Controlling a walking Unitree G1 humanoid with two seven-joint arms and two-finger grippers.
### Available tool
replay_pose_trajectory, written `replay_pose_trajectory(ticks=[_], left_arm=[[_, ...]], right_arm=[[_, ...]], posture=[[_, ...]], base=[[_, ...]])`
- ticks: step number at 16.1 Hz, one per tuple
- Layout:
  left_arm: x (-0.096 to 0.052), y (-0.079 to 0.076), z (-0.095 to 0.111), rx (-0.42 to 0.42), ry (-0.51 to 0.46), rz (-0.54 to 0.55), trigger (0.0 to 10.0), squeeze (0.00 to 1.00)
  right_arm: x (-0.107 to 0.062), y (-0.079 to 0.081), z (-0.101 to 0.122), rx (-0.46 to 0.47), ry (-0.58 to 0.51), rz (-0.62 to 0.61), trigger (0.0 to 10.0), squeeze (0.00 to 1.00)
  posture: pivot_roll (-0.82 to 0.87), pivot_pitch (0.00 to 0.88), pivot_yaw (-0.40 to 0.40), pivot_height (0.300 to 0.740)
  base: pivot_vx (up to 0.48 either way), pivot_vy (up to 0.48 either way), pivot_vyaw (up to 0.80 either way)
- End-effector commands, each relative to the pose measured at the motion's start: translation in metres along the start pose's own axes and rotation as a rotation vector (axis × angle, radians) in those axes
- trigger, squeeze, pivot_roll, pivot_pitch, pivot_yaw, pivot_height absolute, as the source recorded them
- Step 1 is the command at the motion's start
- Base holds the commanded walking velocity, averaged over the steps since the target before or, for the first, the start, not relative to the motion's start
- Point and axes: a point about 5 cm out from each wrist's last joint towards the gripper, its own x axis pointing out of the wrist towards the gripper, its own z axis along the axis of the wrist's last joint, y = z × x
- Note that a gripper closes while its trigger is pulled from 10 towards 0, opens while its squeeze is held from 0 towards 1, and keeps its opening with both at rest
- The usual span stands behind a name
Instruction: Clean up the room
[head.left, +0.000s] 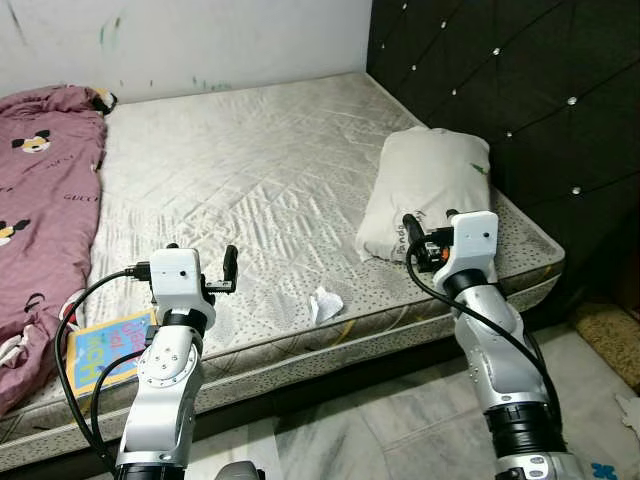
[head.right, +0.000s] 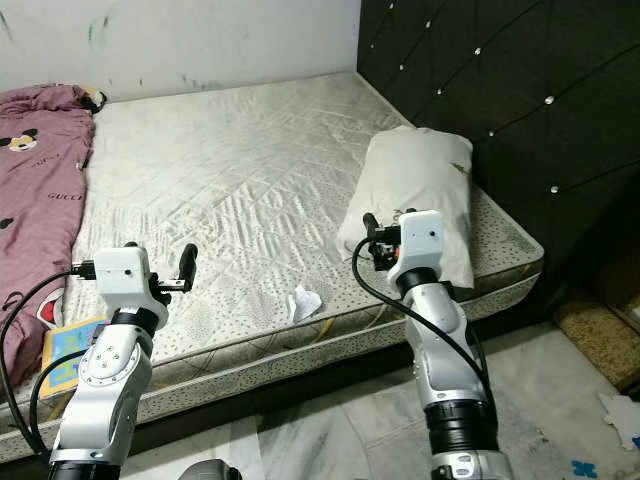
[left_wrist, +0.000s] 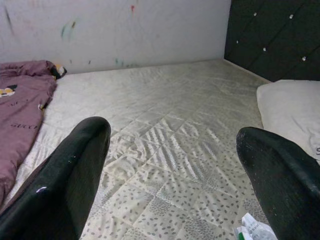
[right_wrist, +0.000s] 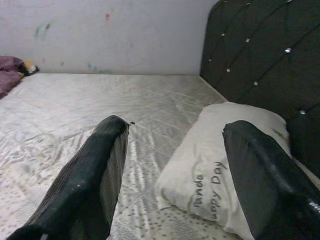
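The robot is standing at the edge of a bare quilted cream mattress (head.left: 250, 180), holding both arms raised over its near edge. The left gripper (head.left: 202, 268) is hovering with its two black fingers spread wide and nothing between them; the right gripper (head.left: 428, 232) is likewise gaping and holding nothing.

A small crumpled scrap of white paper (head.left: 325, 303) is lying on the mattress between the two grippers, slightly nearer the left one and just ahead of its fingertips. A soft white pillow (head.left: 428, 190) is sitting directly beyond the right jaws, against the black tufted headboard (head.left: 510, 90). A rumpled mauve cartoon-print blanket (head.left: 40, 210) and a bright picture book (head.left: 105, 352) are lying outboard of the left jaws.

The paper is light; a hasty pinch is likely to push it off the edge or snag the quilting instead.
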Motion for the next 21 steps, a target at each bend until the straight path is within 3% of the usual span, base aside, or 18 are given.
replay_pose_trajectory(ticks=[1, 12, 15, 21], left_arm=[[0.0009, 0.0035, 0.0057, 0.000, -0.027, 0.007, 10.0, 0.00], [0.0009, 0.0031, 0.0042, -0.006, -0.018, 0.007, 10.0, 0.00], [0.0010, 0.0034, 0.0026, 0.010, -0.008, 0.023, 10.0, 0.00], [-0.0002, 0.0024, -0.0002, 0.006, 0.006, 0.023, 10.0, 0.00]], right_arm=[[0.0004, 0.0018, 0.0003, 0.003, 0.003, 0.009, 10.0, 0.00], [-0.0009, 0.0011, -0.0017, -0.017, 0.010, 0.014, 10.0, 0.00], [-0.0017, 0.0000, -0.0041, -0.026, 0.016, 0.016, 10.0, 0.00], [-0.0011, 0.0021, -0.0054, -0.044, 0.017, 0.032, 10.0, 0.00]], posture=[[-0.05, 0.000, -0.014, 0.740], [-0.05, 0.000, -0.017, 0.740], [-0.04, 0.000, -0.019, 0.740], [-0.03, 0.000, -0.025, 0.740]], base=[[0.274, 0.000, 0.00], [0.302, 0.000, 0.00], [0.000, 0.000, 0.00], [0.000, 0.000, 0.74]])
